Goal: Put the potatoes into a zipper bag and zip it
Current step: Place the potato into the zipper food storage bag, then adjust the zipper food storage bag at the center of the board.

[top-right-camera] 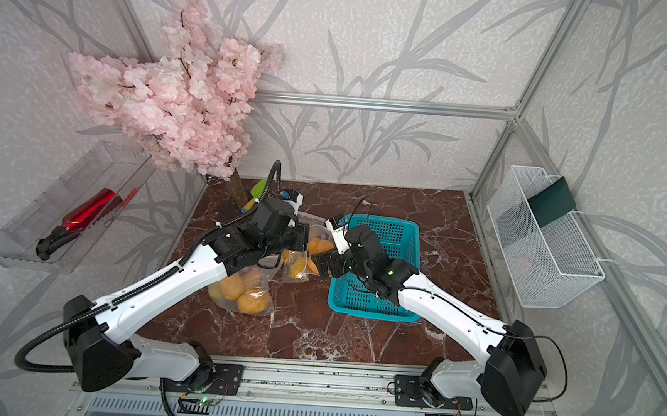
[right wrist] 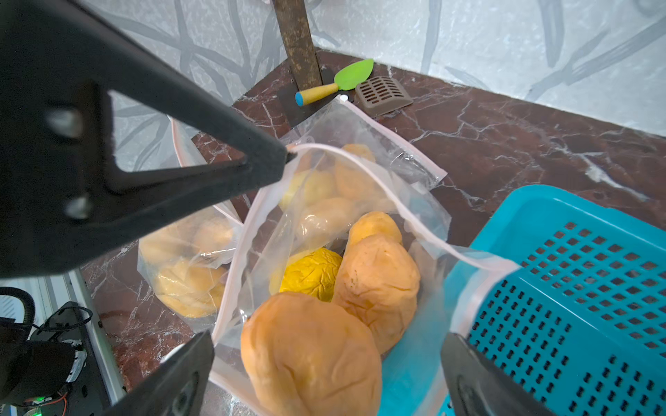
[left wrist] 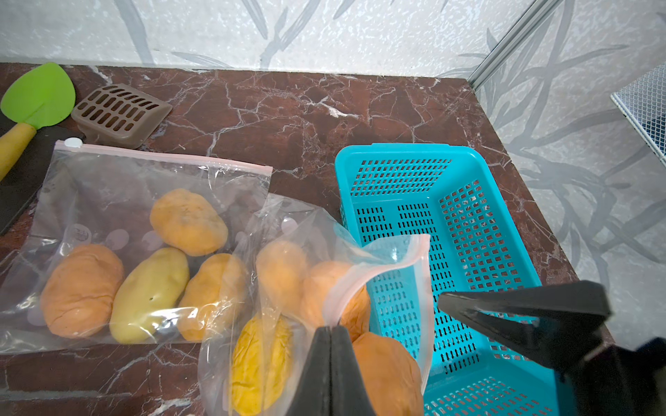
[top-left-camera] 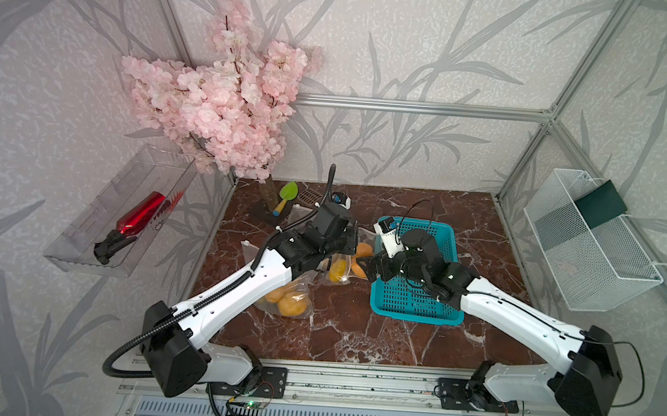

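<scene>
Left wrist: left claw (left wrist: 329, 329) pinches zipper bag (left wrist: 279, 230) rim.

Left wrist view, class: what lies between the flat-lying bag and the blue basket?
Left wrist view: the open zipper bag of potatoes, rim pinched by the left gripper.

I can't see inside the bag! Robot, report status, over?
Left gripper shut on rim of open zipper bag; right gripper open above its mouth. Potatoes inside, unzipped. Teal basket close beside bag.

The red-brown marble tabletop (top-left-camera: 355, 339) carries a teal perforated plastic basket (top-left-camera: 401, 306) at 3 o'clock, clear plastic zipper bags (left wrist: 108, 187) of tan potatoes (left wrist: 187, 221) from centre to 8 o'clock, and a green toy spade (top-left-camera: 288, 193) and brown slotted scoop (top-left-camera: 309, 194) at 11.
</scene>
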Available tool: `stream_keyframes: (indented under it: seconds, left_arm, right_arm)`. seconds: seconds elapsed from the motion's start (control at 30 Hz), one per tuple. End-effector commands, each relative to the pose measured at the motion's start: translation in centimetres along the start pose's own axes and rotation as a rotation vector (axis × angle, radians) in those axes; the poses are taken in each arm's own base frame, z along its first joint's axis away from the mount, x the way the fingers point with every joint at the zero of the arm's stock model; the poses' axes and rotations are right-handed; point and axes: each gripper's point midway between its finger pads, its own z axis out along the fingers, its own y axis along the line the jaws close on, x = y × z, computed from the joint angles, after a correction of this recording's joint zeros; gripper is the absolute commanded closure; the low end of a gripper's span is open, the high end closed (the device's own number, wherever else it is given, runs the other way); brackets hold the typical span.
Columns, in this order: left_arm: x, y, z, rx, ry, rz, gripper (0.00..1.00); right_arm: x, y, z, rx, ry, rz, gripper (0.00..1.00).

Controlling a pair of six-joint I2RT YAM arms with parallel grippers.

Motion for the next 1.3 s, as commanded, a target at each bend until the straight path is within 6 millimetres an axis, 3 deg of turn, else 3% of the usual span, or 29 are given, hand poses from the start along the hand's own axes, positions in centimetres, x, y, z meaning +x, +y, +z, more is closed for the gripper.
stream_keyframes:
  seconds: [0.0, 0.1, 0.17, 0.6, 0.67, 0.77, 0.83, 1.1, 1.27]
  left_arm:
    - [-1.0, 0.2, -0.7, -0.006, -0.042, -0.014, 1.00]
    - [-0.8, 0.2, -0.4, -0.003, -0.036, -0.015, 1.00]
    - [-0.9, 0.0, -0.6, 0.003, -0.036, -0.013, 1.00]
    - [-1.1, 0.2, -1.4, 0.008, -0.056, -0.020, 1.00]
    - [-1.2, 0.3, -1.6, 0.009, -0.059, -0.020, 1.00]
    - [-1.5, 0.3, -1.9, 0.004, -0.069, -0.018, 1.00]
    - [-1.5, 0.3, -2.1, 0.008, -0.072, -0.022, 1.00]
    - [-1.1, -1.1, -1.8, 0.090, -0.056, -0.040, 1.00]
    - [-1.0, -2.1, -0.5, 0.124, -0.020, -0.060, 1.00]
  right_arm:
    - [0.5, -1.8, -1.4, 0.098, -0.015, 0.001, 0.01]
    - [1.3, -3.3, -1.9, 0.154, -0.021, 0.034, 0.00]
    - [1.9, -4.0, -1.7, 0.162, -0.006, 0.059, 0.05]
    - [5.4, -5.1, 2.4, 0.144, 0.109, 0.120, 0.54]
    - [5.5, -5.3, 2.9, 0.143, 0.121, 0.126, 0.63]
    - [4.8, -5.4, 2.9, 0.147, 0.122, 0.119, 0.88]
    - [4.2, -5.3, 2.3, 0.150, 0.109, 0.108, 0.99]
    - [1.3, -5.6, -1.5, 0.211, 0.074, 0.054, 1.00]
    - [-0.8, -5.8, -2.3, 0.247, 0.070, 0.024, 1.00]
